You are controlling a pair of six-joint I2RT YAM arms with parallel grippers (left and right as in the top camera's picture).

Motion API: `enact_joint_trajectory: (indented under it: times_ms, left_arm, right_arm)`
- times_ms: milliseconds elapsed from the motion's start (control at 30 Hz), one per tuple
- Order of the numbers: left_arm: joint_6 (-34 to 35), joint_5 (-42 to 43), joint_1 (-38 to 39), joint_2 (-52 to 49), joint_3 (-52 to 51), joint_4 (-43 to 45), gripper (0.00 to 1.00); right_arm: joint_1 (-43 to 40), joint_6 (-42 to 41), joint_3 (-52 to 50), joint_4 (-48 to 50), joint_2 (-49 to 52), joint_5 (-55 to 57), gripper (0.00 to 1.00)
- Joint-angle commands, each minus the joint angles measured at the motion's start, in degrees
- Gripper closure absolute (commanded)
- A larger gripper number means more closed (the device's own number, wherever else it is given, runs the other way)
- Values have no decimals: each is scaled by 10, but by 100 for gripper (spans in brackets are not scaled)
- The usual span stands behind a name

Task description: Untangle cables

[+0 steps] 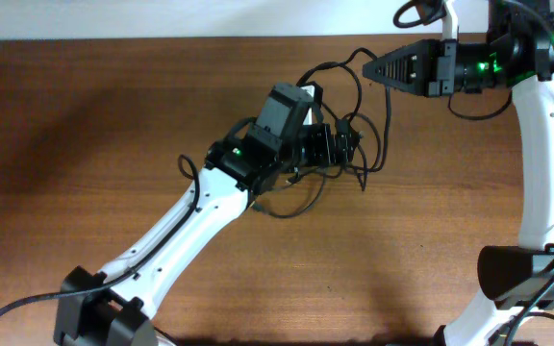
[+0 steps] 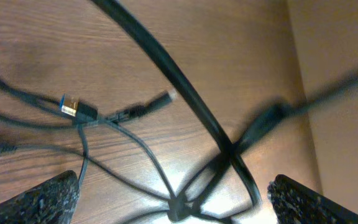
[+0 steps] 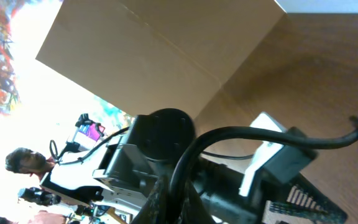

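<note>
Overhead view: the cables (image 1: 387,125) hang knotted in the air by the wide-spread, empty left gripper (image 1: 339,144). The closed right gripper (image 1: 373,69) pinches one strand. Risk: pulling that strand may cinch the knot tighter.

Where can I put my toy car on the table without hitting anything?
The bare table left of the left arm, and the wood between it and the right arm along the near edge. The middle has tangled cables hanging over it.
</note>
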State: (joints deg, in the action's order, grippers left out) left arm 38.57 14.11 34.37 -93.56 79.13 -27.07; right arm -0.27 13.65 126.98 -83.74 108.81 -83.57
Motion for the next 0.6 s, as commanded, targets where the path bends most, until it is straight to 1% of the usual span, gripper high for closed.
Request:
enact_joint_trajectory:
  times_ms: [0, 67, 133, 233, 300, 367, 433, 467, 500, 567]
  left_arm:
    - [86, -41, -15, -14, 3, 19, 1]
    - [104, -40, -18, -14, 3, 34, 1]
    - [104, -35, -18, -14, 3, 57, 1]
    - [104, -5, -18, -14, 3, 80, 1]
    - [92, 22, -18, -14, 3, 88, 1]
    - [82, 22, -18, -14, 2, 79, 0]
    - [90, -6, -20, -14, 3, 63, 1]
    - [105, -27, -23, -14, 3, 52, 1]
    - [123, -54, -25, -14, 3, 42, 1]
    - [129, -113, -30, -16, 2, 34, 1]
  right_arm:
    - [3, 4, 12, -1, -16, -32, 96]
    - [3, 4, 12, -1, -16, -32, 96]
    - [3, 5, 12, -1, -16, -32, 96]
    - [3, 11, 12, -1, -16, -26, 96]
    - [3, 10, 12, -1, -16, -8, 96]
    - [3, 10, 12, -1, -16, -3, 96]
    - [3, 10, 12, -1, -16, -5, 96]
    - [3, 10, 12, -1, -16, -9, 96]
    - [3, 10, 12, -1, -16, -23, 96]
    - [3, 6, 12, -1, -16, -54, 96]
